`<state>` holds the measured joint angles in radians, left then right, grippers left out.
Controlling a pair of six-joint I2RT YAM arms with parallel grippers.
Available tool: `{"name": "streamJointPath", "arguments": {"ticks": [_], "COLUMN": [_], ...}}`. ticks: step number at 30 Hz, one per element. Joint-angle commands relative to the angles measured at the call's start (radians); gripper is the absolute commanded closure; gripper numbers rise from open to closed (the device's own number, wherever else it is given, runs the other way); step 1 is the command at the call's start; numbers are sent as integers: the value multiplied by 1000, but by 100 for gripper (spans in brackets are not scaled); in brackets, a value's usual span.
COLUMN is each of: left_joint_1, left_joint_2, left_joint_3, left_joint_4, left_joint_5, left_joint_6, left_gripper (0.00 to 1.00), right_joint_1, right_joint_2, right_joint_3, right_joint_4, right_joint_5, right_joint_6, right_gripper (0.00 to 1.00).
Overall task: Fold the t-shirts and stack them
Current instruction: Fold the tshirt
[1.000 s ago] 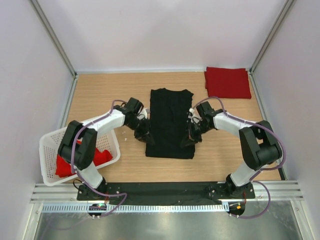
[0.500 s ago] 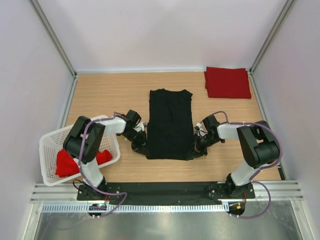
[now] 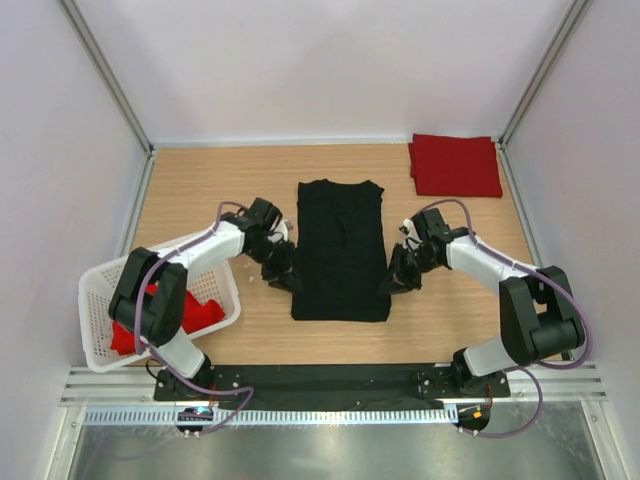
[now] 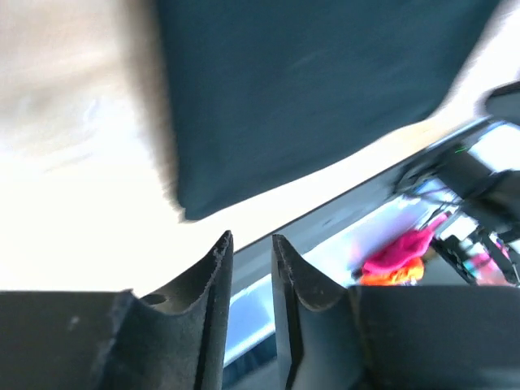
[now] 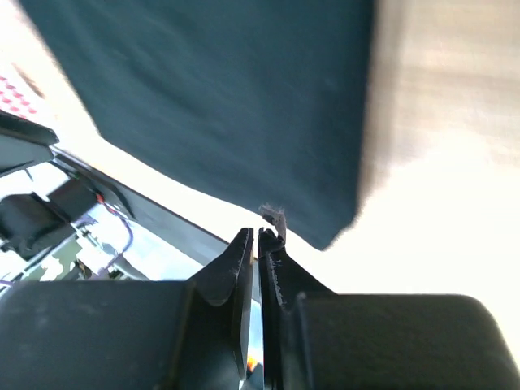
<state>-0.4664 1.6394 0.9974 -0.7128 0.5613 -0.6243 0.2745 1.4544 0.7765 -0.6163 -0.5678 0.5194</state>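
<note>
The black shirt (image 3: 340, 250) lies flat in the middle of the table (image 3: 200, 190), folded into 1 long strip that runs away from the arms; the 2 arms reach in from either side and flank its near half.

The left gripper (image 4: 250, 240) sits just off the strip's left edge, low over the wood; in its wrist view the fingers (image 4: 207, 284) stand a little apart, light showing through the slot and nothing between them; the shirt's near corner lies just beyond the tips, untouched.

The right gripper (image 5: 254, 234) is at the strip's right edge, mirror fashion; its fingers (image 5: 231, 276) are drawn almost together, with only a hairline slit left, and they pinch no cloth; the shirt's other near corner lies just past the tips and off to 1 side.

A red shirt (image 3: 455, 165), folded square, lies in the far right corner of the table, well apart from the black one.

A white basket (image 3: 100, 290) sits askew at the table's near left edge, beside the left arm; red cloth (image 3: 205, 312) is bunched inside it, though I cannot tell how many pieces.
</note>
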Motion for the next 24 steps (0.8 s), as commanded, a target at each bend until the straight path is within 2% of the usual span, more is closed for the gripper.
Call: {"name": "streamJointPath", "arguments": {"ticks": [1,3,6,8,12,15,17,20,24], "left_joint_1": [3,6,14,12,14,11,11,12,12], "left_joint_2": [31,95,230,270,225,146,76,37,88], "left_joint_3": [115,158,158,124,-5,-121,-134,-70,98], "left_joint_4": [-5,50,113,154,179,179,167,124,69], "left_joint_5": [-12,-12,17,49,-26,-17,-12,0,3], "left_joint_6": [3,14,-21,-46,-54,-55,-54,-43,-31], "left_gripper": [72,70,78,79,79,79,78,74,71], "right_joint_1": [-3,-3,-4,-3,-4,-3,-4,-3,12], "right_joint_2": [70,121,199,234,176,81,31,24,162], "right_joint_3": [52,49,17,-22,-114,-155,-138,-70,50], "right_joint_4": [62,110,179,197,210,164,139,145,332], "right_joint_5": [-26,-53,-73,-84,-76,-54,-56,-84,-185], "right_joint_6": [30,50,31,19,16,7,-1,13,143], "right_gripper": [86,85,86,86,86,86,86,83,82]}}
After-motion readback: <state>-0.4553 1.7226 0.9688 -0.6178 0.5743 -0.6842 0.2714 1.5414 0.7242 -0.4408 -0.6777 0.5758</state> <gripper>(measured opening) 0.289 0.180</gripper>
